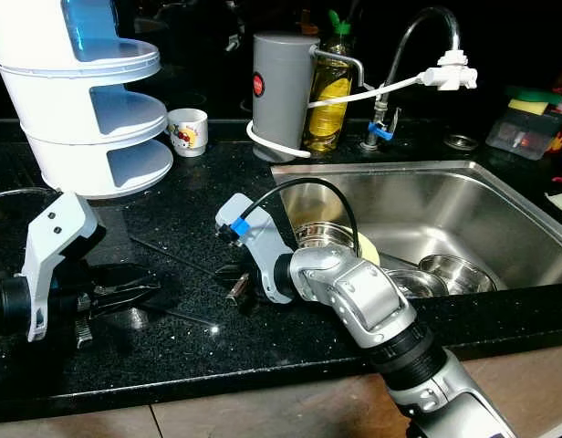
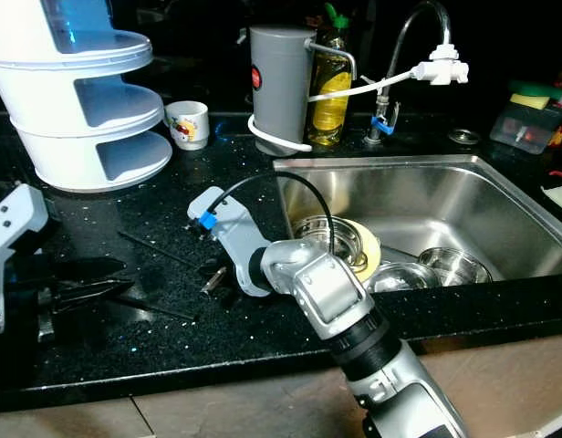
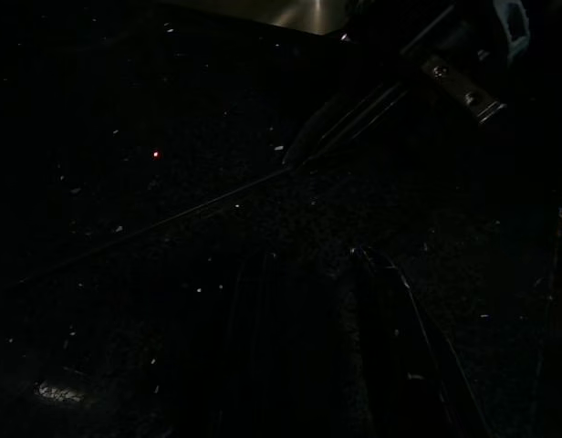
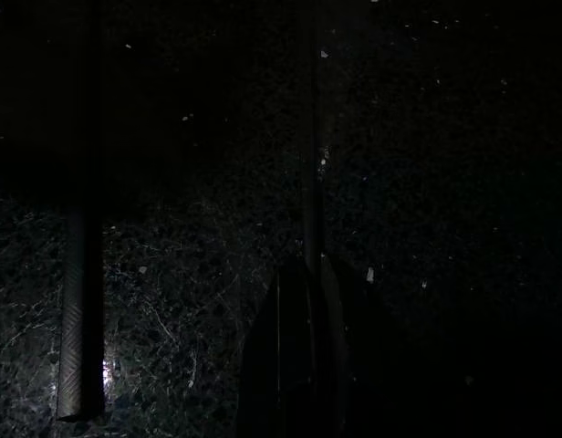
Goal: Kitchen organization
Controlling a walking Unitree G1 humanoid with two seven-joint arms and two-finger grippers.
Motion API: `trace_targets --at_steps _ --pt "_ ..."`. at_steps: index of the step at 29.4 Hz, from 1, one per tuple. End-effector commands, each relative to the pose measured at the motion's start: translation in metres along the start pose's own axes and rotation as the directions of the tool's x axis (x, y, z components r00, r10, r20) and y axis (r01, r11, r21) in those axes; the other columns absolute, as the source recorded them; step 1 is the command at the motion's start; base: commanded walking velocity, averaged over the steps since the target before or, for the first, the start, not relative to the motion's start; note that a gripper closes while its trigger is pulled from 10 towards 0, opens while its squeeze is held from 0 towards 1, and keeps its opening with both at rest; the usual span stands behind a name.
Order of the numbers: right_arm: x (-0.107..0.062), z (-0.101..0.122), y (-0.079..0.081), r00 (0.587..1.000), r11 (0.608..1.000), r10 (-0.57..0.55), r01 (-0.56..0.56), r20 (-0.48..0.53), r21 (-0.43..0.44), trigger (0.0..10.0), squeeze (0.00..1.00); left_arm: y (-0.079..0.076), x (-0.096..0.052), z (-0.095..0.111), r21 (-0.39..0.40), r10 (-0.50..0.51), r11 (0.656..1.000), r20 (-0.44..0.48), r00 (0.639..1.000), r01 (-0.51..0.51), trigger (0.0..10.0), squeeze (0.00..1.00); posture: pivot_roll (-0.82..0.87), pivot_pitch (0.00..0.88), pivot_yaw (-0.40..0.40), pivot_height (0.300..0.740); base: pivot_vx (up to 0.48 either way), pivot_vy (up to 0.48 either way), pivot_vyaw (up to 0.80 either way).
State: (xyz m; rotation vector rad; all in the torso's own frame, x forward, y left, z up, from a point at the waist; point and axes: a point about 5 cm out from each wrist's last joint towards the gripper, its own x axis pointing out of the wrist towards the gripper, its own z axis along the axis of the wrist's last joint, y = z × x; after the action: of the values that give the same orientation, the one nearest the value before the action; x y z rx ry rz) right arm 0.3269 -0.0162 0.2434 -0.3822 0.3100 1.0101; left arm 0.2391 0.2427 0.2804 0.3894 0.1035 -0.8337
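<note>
Two thin black chopsticks lie on the black speckled counter (image 1: 171, 192). One chopstick (image 1: 171, 255) runs slantwise toward my right gripper (image 1: 237, 290), which points down at the counter left of the sink. In the right wrist view its fingers (image 4: 286, 347) are shut on that chopstick (image 4: 310, 182), while the other chopstick (image 4: 80, 274) lies apart to one side. That second chopstick (image 1: 185, 317) rests nearer the counter's front edge, just in front of my left gripper (image 1: 140, 290). The left gripper's fingers (image 3: 254, 347) stand open and hold nothing.
A steel sink (image 1: 500, 196) on the right holds several steel bowls (image 1: 454, 272). At the back stand a white tiered rack (image 1: 89, 119), a small mug (image 1: 187, 130), a grey canister (image 1: 283, 91), an oil bottle (image 1: 328, 91) and a faucet (image 1: 418, 55).
</note>
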Motion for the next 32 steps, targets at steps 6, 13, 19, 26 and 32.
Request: trace_targets --at_steps 6,13,19,26,32 --pt "0.002 -0.033 -0.024 0.990 0.978 -0.102 0.118 -0.102 0.173 0.0 0.00 -0.001 0.001 0.001 0.015 0.002 1.000 -0.006 1.000 -0.002 10.0 0.00 0.04 0.149 -0.067 0.740 0.000 0.000 0.00" --pt "-0.029 -0.010 -0.076 0.938 0.891 -0.340 0.299 0.068 0.341 0.0 0.00 0.001 0.002 0.009 0.016 -0.006 1.000 0.054 0.999 0.005 10.0 0.00 0.04 0.141 -0.061 0.740 0.000 0.000 0.00" --pt "-0.057 -0.013 -0.105 0.894 0.850 -0.445 0.405 0.048 0.336 0.0 0.00 -0.001 0.011 0.014 0.027 -0.028 0.999 0.088 0.996 0.025 10.0 0.00 0.04 0.139 -0.059 0.740 0.000 0.000 0.00" --pt "-0.077 -0.027 -0.127 0.839 0.797 -0.545 0.519 -0.004 0.310 0.0 0.00 -0.003 0.038 0.024 0.050 -0.023 0.999 0.175 0.984 0.014 10.0 0.00 0.04 0.145 -0.048 0.740 0.000 0.000 0.00" --pt "-0.100 -0.050 -0.153 0.713 0.677 -0.697 0.689 -0.075 0.258 0.0 0.00 -0.013 0.079 0.041 0.055 -0.029 0.998 0.286 0.958 0.014 10.0 0.00 0.03 0.149 -0.040 0.740 0.000 0.000 0.00"
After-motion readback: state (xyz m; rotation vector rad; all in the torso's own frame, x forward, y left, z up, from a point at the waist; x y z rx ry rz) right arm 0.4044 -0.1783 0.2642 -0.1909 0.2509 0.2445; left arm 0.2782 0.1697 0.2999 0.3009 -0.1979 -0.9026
